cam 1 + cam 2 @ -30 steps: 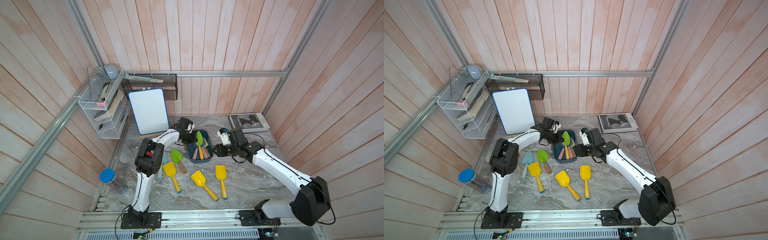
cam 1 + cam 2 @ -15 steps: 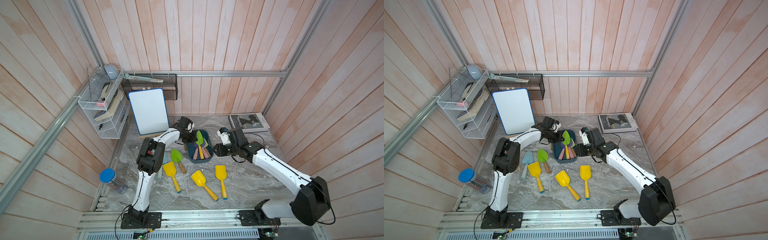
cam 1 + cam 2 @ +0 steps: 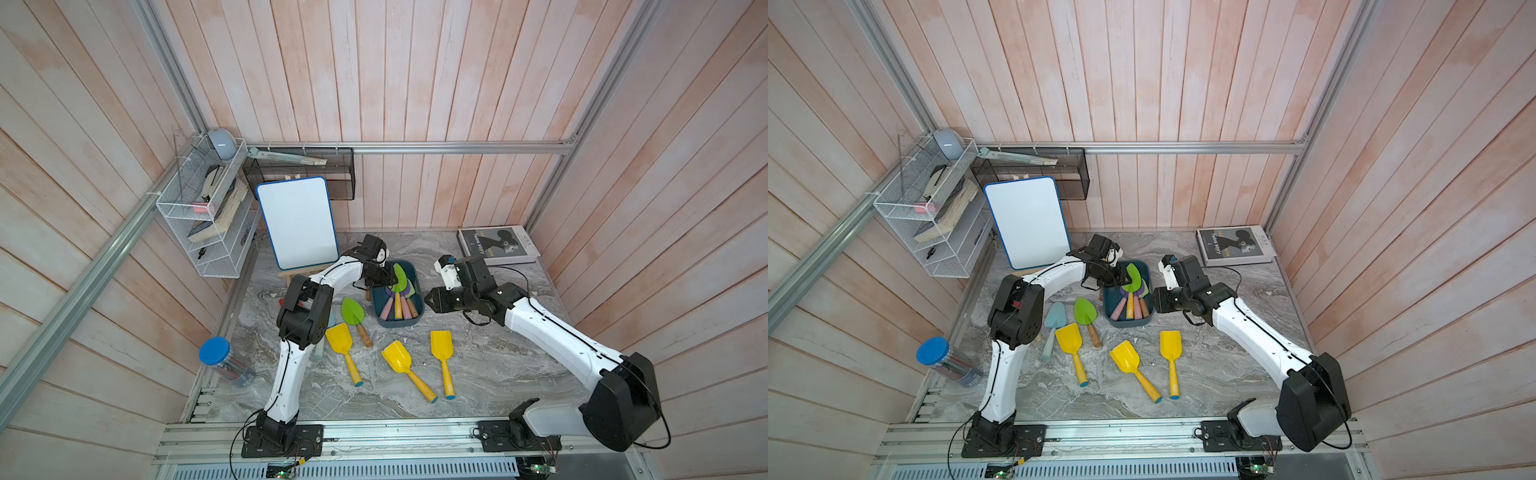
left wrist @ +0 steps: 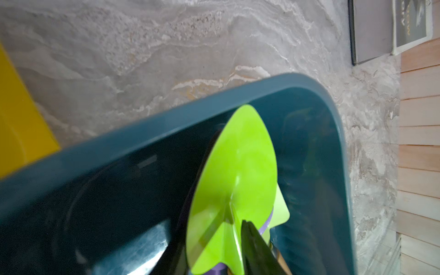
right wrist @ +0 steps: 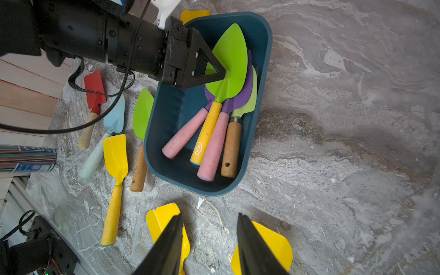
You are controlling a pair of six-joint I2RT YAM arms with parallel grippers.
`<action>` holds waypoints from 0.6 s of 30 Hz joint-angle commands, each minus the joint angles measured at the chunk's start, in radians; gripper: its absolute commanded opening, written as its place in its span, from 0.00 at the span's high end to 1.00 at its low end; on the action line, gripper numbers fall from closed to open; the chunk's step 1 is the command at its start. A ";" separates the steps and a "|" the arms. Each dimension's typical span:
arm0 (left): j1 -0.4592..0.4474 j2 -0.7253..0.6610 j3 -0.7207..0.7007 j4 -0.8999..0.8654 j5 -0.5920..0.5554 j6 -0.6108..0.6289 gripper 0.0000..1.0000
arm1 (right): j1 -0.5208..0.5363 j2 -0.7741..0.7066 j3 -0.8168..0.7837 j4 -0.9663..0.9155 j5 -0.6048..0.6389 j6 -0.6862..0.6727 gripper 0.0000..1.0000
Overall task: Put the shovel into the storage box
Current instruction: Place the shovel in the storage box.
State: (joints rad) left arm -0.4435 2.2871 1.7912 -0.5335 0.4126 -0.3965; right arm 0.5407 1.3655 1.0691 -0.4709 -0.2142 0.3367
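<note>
The storage box (image 3: 395,325) (image 3: 1127,324) (image 5: 266,59) (image 4: 142,128) is a teal tub in mid-table holding several shovels. On top of them lies a green shovel with a yellow handle (image 5: 229,54) (image 4: 238,166) (image 3: 400,276) (image 3: 1133,274). My left gripper (image 3: 388,276) (image 3: 1121,276) (image 4: 214,238) hangs over the box's far end, open, its fingers on either side of that shovel's neck. My right gripper (image 5: 209,215) (image 3: 432,300) (image 3: 1156,301) stands open and empty just right of the box.
Loose on the table near the box lie three yellow shovels (image 3: 340,338) (image 3: 397,357) (image 3: 441,343), a green one (image 3: 352,311), a light blue one (image 3: 1054,316) and a red one (image 5: 94,88). A whiteboard (image 3: 297,224), a book (image 3: 496,245) and a blue-lidded jar (image 3: 216,353) stand around.
My left gripper's fingers have parted and let go of the green shovel, which now rests in the box. Neither arm has shifted noticeably.
</note>
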 commanded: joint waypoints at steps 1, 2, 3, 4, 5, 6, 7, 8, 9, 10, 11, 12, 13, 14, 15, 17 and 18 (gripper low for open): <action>0.001 0.049 0.006 -0.062 -0.019 0.002 0.55 | 0.001 0.012 -0.011 0.007 0.012 -0.005 0.56; 0.000 0.048 0.009 -0.068 -0.021 -0.001 0.53 | 0.001 0.012 -0.011 0.007 0.012 -0.004 0.56; 0.001 0.045 0.013 -0.073 -0.022 -0.003 0.51 | 0.001 0.013 -0.009 0.007 0.011 -0.004 0.56; 0.000 0.043 0.018 -0.078 -0.023 -0.006 0.48 | 0.001 0.014 -0.009 0.006 0.010 -0.004 0.56; -0.001 0.039 0.022 -0.084 -0.024 -0.007 0.47 | 0.001 0.014 -0.009 0.008 0.010 -0.003 0.56; -0.003 0.037 0.028 -0.089 -0.028 -0.007 0.45 | 0.001 0.014 -0.009 0.008 0.010 -0.002 0.56; -0.003 0.036 0.035 -0.096 -0.030 -0.007 0.44 | 0.001 0.014 -0.009 0.008 0.009 -0.002 0.56; -0.004 0.035 0.043 -0.102 -0.036 -0.008 0.43 | 0.001 0.014 -0.008 0.009 0.009 -0.003 0.56; -0.005 0.032 0.050 -0.108 -0.038 -0.009 0.42 | 0.000 0.012 -0.009 0.008 0.010 -0.002 0.56; -0.006 0.033 0.058 -0.113 -0.039 -0.009 0.41 | 0.001 0.012 -0.009 0.008 0.010 -0.003 0.56; -0.008 0.032 0.065 -0.116 -0.039 -0.009 0.41 | 0.000 0.011 -0.009 0.006 0.010 -0.003 0.56; -0.010 0.034 0.073 -0.119 -0.040 -0.010 0.41 | 0.001 0.010 -0.009 0.006 0.009 -0.004 0.56; -0.013 0.034 0.080 -0.123 -0.040 -0.009 0.40 | 0.001 0.010 -0.009 0.007 0.010 -0.005 0.56; -0.016 0.035 0.085 -0.126 -0.040 -0.011 0.40 | 0.001 0.011 -0.009 0.006 0.010 -0.004 0.56; -0.018 0.035 0.091 -0.129 -0.042 -0.012 0.39 | 0.001 0.010 -0.009 0.006 0.011 -0.005 0.56; -0.024 0.035 0.105 -0.137 -0.050 -0.013 0.38 | 0.001 0.010 -0.007 0.005 0.010 -0.005 0.56; -0.029 0.035 0.113 -0.144 -0.057 -0.012 0.38 | 0.001 0.010 -0.006 0.005 0.010 -0.005 0.56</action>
State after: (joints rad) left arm -0.4591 2.3039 1.8652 -0.6453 0.3828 -0.4118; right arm 0.5407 1.3716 1.0691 -0.4706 -0.2142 0.3367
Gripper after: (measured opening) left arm 0.621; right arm 0.436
